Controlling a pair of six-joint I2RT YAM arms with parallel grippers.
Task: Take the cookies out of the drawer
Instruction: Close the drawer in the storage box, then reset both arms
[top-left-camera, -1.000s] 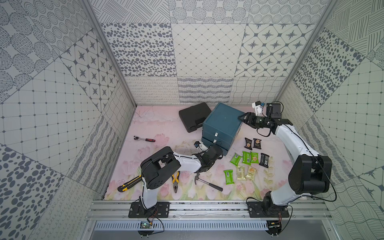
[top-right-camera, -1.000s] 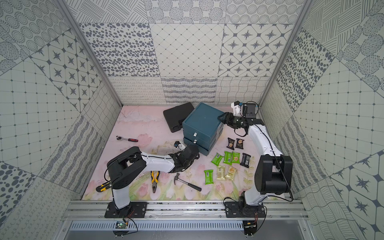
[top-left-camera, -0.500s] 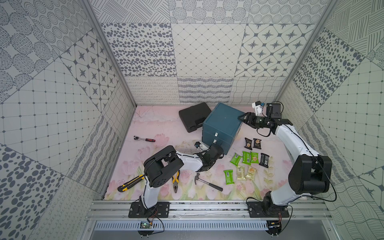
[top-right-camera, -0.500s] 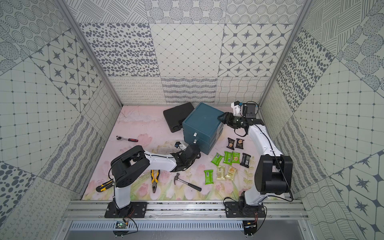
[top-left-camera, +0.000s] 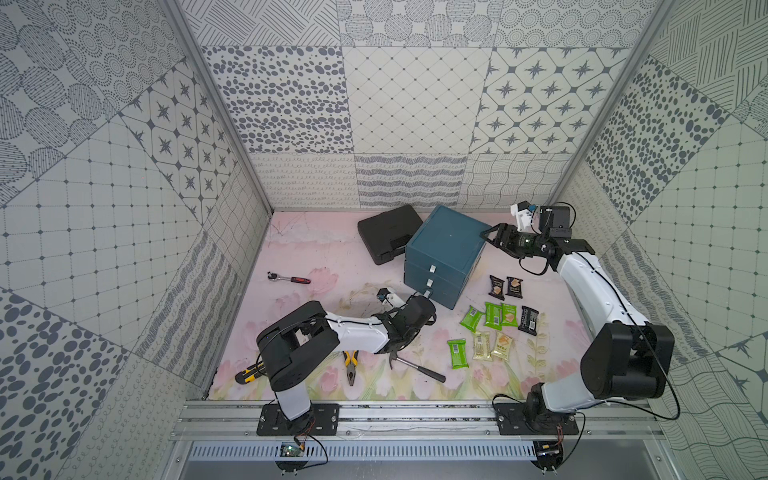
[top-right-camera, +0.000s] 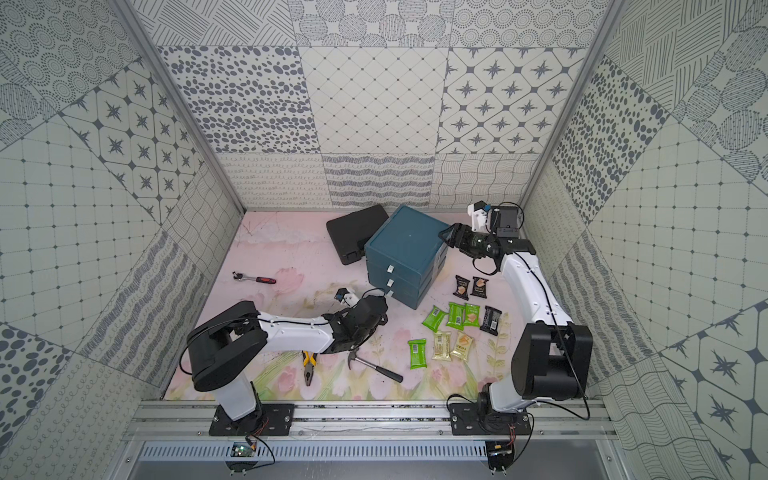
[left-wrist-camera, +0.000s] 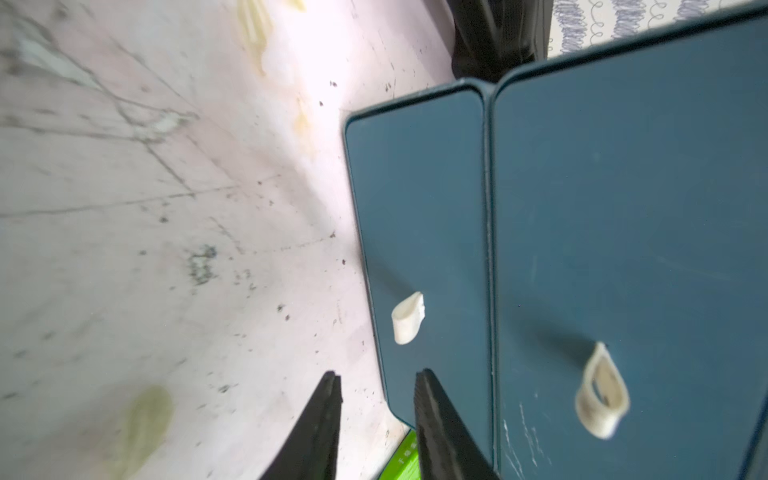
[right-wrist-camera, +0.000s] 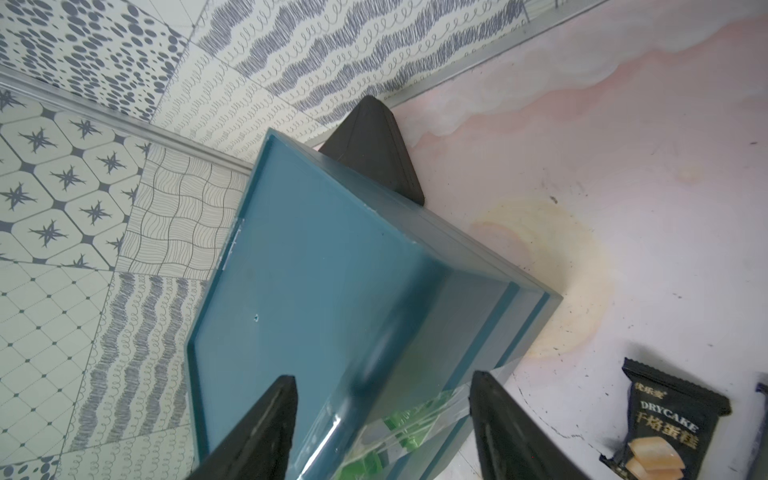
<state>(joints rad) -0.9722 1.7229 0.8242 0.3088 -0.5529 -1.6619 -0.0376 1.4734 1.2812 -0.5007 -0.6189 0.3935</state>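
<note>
While the left end effector (left-wrist-camera: 378, 374) gapes empty at the drawer (left-wrist-camera: 419, 208), the open right end effector (right-wrist-camera: 384, 378) straddles a cabinet (right-wrist-camera: 311, 249) corner.

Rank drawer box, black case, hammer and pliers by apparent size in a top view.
1. drawer box
2. black case, partly hidden behind the box
3. hammer
4. pliers

Cookies (top-left-camera: 493, 316): nine flat wrapped packets, lying singly on the worktop's right half, none stacked. Two black lie nearest the drawers (top-left-camera: 430, 284). Next comes a row of three green and one black. Toward the front edge lie one green and two beige. Drawers are teal with white tabs, fronts flush.
</note>
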